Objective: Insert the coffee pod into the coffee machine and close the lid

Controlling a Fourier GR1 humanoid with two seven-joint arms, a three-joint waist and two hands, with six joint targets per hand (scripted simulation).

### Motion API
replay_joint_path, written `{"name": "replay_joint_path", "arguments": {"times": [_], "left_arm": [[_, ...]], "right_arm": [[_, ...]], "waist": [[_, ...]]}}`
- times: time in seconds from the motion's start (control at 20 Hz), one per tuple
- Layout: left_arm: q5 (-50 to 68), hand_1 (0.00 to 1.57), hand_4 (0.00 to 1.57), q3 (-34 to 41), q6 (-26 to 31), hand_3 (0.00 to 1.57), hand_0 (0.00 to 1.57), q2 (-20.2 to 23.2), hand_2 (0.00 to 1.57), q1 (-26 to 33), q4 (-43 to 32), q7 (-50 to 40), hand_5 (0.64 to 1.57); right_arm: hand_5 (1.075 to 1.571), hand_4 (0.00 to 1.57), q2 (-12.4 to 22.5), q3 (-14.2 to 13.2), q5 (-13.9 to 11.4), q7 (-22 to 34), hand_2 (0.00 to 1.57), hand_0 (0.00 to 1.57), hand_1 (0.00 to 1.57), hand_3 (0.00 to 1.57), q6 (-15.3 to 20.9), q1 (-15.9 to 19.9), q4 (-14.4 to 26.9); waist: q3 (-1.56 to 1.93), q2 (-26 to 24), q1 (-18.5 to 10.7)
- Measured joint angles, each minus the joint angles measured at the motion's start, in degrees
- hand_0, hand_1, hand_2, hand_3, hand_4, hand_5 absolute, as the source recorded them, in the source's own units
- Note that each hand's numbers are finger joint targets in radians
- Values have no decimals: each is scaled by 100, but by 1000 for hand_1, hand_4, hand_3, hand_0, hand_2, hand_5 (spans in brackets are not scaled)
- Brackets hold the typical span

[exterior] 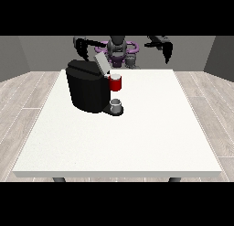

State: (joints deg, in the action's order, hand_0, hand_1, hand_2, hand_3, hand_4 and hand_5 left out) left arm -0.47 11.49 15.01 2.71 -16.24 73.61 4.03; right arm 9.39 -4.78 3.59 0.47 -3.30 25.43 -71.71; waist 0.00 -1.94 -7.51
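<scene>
Coffee machine point(87, 90) stands on the bench point(137, 129), lid point(101, 63) raised; coffee pod visible, seated. Both hands point(82, 47) point(167, 52) hang apart, grip unreadable. Next: close lid

The coffee machine point(87, 87) stands on the worktop point(137, 138), left of its middle and towards the far edge. Its lid point(101, 63) tilts up at its top. A cup point(116, 104) sits on its base at its right, below the pod holder point(115, 83).
</scene>
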Motion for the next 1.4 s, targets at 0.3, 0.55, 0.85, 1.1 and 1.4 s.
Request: {"name": "replay_joint_path", "arguments": {"times": [0.3, 0.55, 0.85, 1.1, 1.4], "left_arm": [[120, 0, 0, -29, -112, 0, 0, 143, 0, 72, 404, -161, 1571], [223, 0, 0, -41, -185, 0, 0, 189, 0, 132, 554, -100, 1571], [152, 0, 0, -146, -317, 0, 0, 203, 0, 180, 552, 44, 1571], [190, 0, 0, -195, -357, 0, 0, 220, 0, 236, 564, 8, 1571], [229, 0, 24, -145, -320, 0, 0, 352, 0, 258, 401, 175, 1571]], "right_arm": [[1571, 0, -2, 4, -159, -199, 0, 0, 0, 0, -27, 333, 425], [1571, 0, 86, -62, -213, -272, 0, 0, 0, 0, -116, 676, 688], [1571, 0, -35, 16, -395, -341, 0, 0, 0, 0, 10, 995, 905], [1571, 0, -95, 43, -461, -432, 0, 0, 0, 0, 1, 1134, 1057], [1571, 182, -136, 70, -532, -407, 0, 0, 0, 0, -7, 1353, 1201]], "waist": [[0, 235, 49], [-8, 379, 58], [-16, 507, 71], [-12, 500, 80], [-6, 587, 75]]}}
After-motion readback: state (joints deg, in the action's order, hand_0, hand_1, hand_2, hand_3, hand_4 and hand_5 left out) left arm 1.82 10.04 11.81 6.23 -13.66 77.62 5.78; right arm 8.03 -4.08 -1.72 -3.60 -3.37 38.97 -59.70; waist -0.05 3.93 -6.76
